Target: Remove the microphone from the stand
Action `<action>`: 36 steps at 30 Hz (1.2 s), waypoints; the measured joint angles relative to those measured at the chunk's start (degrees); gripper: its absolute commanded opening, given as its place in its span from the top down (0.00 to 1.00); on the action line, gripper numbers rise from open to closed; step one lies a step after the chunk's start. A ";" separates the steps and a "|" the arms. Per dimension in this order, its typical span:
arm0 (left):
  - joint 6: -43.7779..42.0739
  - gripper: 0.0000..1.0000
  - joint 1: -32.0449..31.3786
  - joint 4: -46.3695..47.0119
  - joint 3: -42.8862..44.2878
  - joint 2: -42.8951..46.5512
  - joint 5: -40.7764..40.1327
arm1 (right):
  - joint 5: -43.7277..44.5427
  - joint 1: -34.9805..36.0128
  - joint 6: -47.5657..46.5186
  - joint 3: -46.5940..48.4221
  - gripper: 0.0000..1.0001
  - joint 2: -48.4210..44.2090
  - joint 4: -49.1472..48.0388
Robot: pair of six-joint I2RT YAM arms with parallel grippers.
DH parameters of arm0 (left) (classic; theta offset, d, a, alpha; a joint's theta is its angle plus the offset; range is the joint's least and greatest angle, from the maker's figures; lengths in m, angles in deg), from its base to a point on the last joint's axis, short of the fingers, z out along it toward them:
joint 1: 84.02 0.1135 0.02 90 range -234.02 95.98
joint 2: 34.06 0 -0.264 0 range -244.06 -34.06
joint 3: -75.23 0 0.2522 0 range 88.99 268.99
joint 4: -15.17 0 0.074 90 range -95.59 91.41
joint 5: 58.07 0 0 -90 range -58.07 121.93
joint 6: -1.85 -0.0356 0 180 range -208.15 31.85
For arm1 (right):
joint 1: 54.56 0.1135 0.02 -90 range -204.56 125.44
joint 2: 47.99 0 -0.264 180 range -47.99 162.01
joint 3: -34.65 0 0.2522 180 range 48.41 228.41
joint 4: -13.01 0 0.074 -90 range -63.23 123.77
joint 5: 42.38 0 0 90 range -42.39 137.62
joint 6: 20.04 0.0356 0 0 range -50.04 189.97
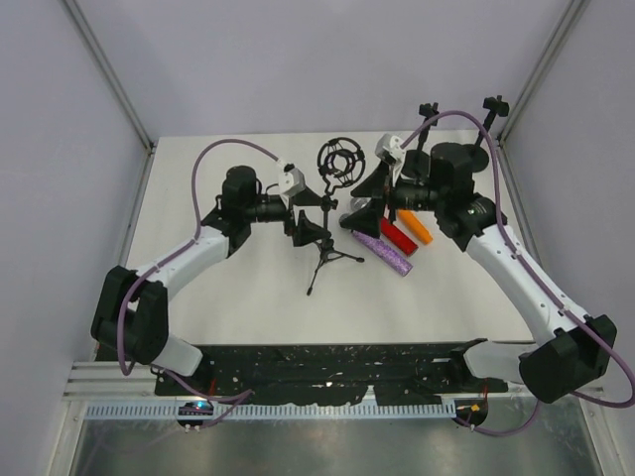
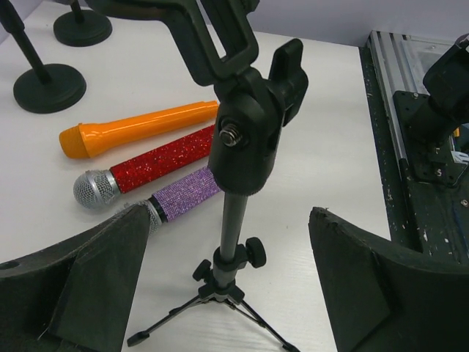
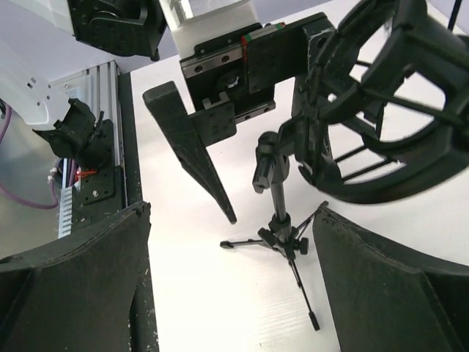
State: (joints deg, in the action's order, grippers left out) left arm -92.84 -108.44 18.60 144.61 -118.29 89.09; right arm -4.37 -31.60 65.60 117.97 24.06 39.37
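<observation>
- Top view: the left gripper (image 1: 301, 225) shows plainly against the white table, its jaws spread open. It sits at 9 o'clock of the pole. The left arm reaches in from the lower left with its elbow bent.
- Also top view: the right gripper (image 1: 359, 201) comes in at about 2 o'clock of the pole, with its arm stretched up from the lower right. The shock mount (image 1: 340, 159) is up at 12 o'clock.
- All three mics lie flat on the table at 3 o'clock of the stand: purple microphone (image 1: 383, 251), red microphone (image 1: 397, 236) and orange microphone (image 1: 417, 226). None of them is in the mount.
- Left wrist: the mount is cut off at the top edge, and the purple mic's head hides behind one finger (image 2: 80, 286). The jaws are spread wide with the pole between them, touching nothing. Two round-base stands (image 2: 50, 88) at 11 o'clock are cropped.
- Right wrist: the mount runs off the right edge. Only one of the left gripper's fingers is clear, and the other is behind the mount. The right gripper's own fingers (image 3: 80, 279) are wide apart and grip nothing, with the tripod low between them.
</observation>
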 measured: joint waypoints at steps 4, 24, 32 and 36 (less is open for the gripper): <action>0.35 0.20 -0.37 0.13 1.64 -2.45 0.02 | -1.33 -2.23 -2.36 -2.27 0.04 -2.29 2.23; 8.44 1.00 -0.70 9.66 -3.65 0.00 -4.28 | -3.41 -6.21 1.77 -17.20 0.06 0.48 -4.24; 9.25 1.00 -1.07 9.97 -11.87 9.84 -19.85 | -1.38 -5.33 13.75 -18.03 0.07 6.69 -16.35; 9.38 0.97 -1.07 9.75 -14.03 12.44 -28.74 | -1.03 -2.64 18.40 -16.85 0.09 10.23 -20.22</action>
State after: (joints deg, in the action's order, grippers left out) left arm -83.47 -109.51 28.34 130.58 -105.85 60.35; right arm -5.40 -34.24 84.01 101.12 34.29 19.15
